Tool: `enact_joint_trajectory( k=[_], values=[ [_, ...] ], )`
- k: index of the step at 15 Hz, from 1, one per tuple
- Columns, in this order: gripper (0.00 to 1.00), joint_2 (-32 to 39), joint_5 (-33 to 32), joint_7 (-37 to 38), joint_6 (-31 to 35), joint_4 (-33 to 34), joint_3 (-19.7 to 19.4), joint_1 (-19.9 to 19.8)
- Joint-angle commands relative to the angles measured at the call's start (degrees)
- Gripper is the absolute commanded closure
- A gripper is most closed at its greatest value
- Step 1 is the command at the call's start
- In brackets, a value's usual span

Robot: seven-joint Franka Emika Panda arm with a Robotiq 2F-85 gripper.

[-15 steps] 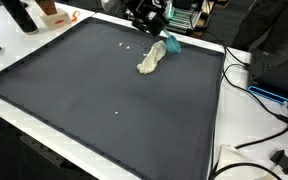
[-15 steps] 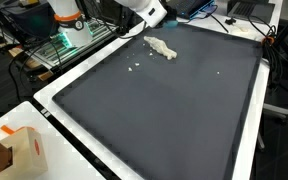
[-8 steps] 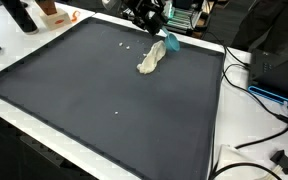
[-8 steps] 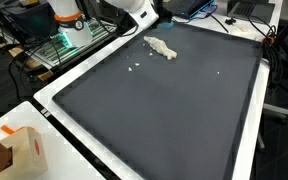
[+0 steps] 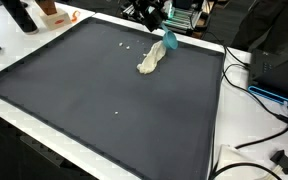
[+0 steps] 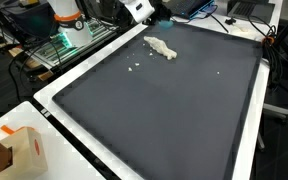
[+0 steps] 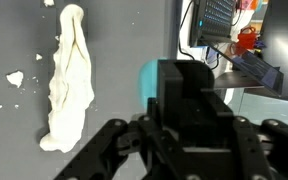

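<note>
I am holding the claw (image 5: 147,13) up in the air over the far edge of the black mat (image 5: 94,95). It is holding a small blue thing, but I cannot tell if its fingers are partly apart or all the way together. The white strip (image 5: 151,58) is lying on the mat near the claw. The claw is not touching the strip, so it is not picked up yet. A few white crumbs (image 5: 122,46) are lying close by.
</note>
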Motion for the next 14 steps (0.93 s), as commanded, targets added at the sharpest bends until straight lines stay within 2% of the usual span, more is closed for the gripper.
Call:
enact_joint_trajectory(
  k=[1, 7, 14],
  values=[
    [0.75, -4.59, -2.72, 5.28, 4.65, -2.48, 1.14, 0.98],
    [0.75, -8.25, -10.76, 13.34, 8.87, -2.66, 3.01, 2.25],
    [0.75, -11.96, -22.85, 23.43, 8.04, -1.22, 4.27, 3.75]
  ],
)
